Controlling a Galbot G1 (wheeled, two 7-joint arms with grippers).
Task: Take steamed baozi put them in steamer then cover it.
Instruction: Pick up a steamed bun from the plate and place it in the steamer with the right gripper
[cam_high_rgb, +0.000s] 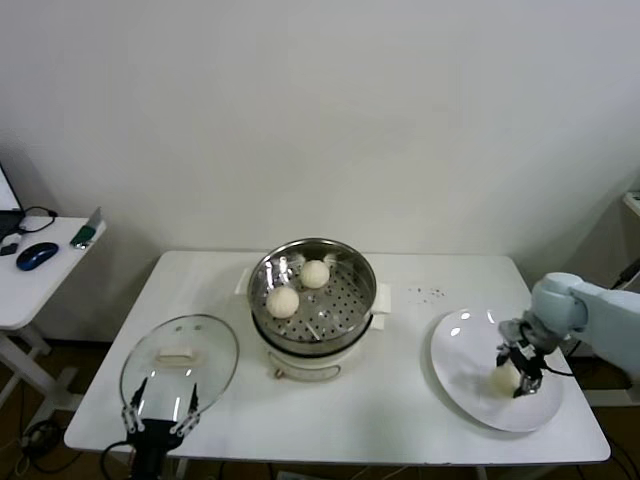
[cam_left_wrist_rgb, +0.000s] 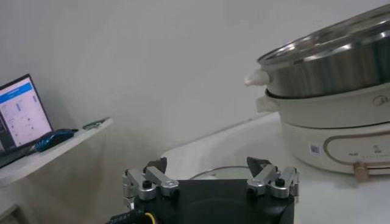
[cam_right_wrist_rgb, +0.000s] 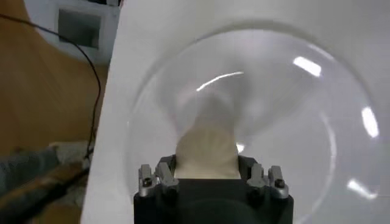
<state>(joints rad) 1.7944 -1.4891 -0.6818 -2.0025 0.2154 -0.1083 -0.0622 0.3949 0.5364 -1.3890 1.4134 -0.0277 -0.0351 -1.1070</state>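
The steamer stands mid-table on its white pot body, and two baozi lie inside it. It also shows in the left wrist view. A third baozi sits on the white plate at the right. My right gripper is down on the plate with its fingers closed against this bun's sides. In the right wrist view the bun fills the gap of the right gripper over the plate. My left gripper is open and empty at the front left.
A glass lid with a white knob lies flat at the front left, just beyond the left gripper; its rim shows between the fingers. A side table with a mouse and a laptop stands to the left.
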